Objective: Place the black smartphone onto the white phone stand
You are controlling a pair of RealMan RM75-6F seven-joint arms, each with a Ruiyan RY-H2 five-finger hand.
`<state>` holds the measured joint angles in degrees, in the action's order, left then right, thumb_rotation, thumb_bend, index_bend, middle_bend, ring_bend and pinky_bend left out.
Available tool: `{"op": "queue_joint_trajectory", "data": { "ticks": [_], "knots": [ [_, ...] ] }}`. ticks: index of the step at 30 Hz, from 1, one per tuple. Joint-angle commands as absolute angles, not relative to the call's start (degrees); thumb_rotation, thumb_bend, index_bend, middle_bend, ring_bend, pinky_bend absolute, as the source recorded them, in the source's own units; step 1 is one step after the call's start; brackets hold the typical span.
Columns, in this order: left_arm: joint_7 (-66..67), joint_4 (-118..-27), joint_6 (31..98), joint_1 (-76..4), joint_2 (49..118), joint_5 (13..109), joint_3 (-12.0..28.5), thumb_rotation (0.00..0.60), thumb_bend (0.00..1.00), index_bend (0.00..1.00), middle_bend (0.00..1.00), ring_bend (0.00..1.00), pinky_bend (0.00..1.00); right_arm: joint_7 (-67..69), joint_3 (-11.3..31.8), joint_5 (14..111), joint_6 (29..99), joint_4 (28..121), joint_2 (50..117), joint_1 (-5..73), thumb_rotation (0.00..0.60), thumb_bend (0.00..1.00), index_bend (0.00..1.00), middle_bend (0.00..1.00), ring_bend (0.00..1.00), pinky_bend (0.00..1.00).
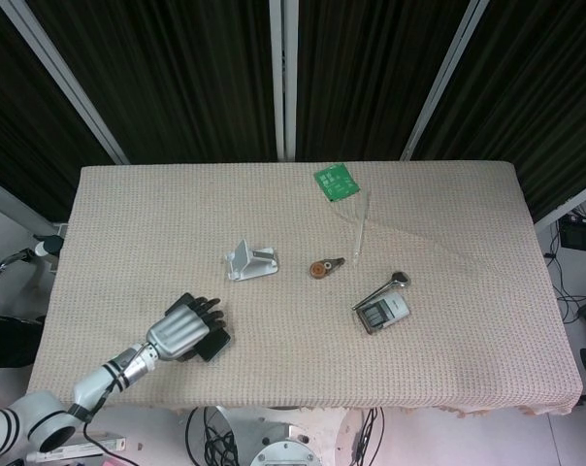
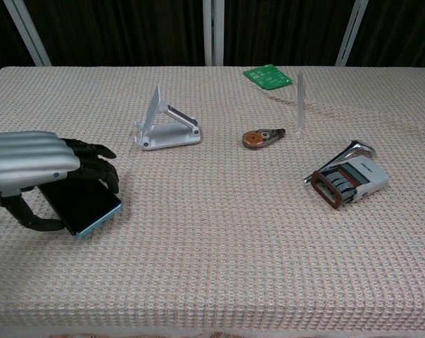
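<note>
One left hand (image 2: 36,169) palm-down, fingers curled around black smartphone (image 2: 86,203), tilted off table (image 2: 219,246)

Silver-backed left hand (image 2: 29,165) with black fingers (image 2: 93,160), white-and-black ringed forearm (image 1: 50,420).

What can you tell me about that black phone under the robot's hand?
The black smartphone is a flat slab with a glossy dark face and a thin teal edge. It sits near the table's front left corner, tilted, its near end seemingly raised off the woven cloth. The left hand arches over it, dark fingers curled around its far edge, thumb beneath. Much of it is hidden.
</note>
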<state>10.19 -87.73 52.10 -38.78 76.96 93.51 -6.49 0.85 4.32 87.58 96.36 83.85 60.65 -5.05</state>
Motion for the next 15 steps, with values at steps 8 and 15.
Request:
{"op": "queue_joint_trajectory", "data": {
  "ticks": [8,15],
  "knots": [
    [3.8,-86.5,55.3,-37.7,77.2,94.1,-6.0,0.600,0.49,0.68,0.55,0.16,0.17,0.9,4.4,87.6,96.5,83.9,60.6,-5.1,0.600,0.21,0.00,0.00,0.00,0.00],
    [-4.3,-85.9,62.1,-35.3,76.9,92.1,-2.8,0.600,0.50,0.68,0.68,0.23,0.18,1.4,4.5,87.3,96.5,83.6,60.6,-5.2,0.600,0.21,0.00,0.00,0.00,0.00]
  ]
}}
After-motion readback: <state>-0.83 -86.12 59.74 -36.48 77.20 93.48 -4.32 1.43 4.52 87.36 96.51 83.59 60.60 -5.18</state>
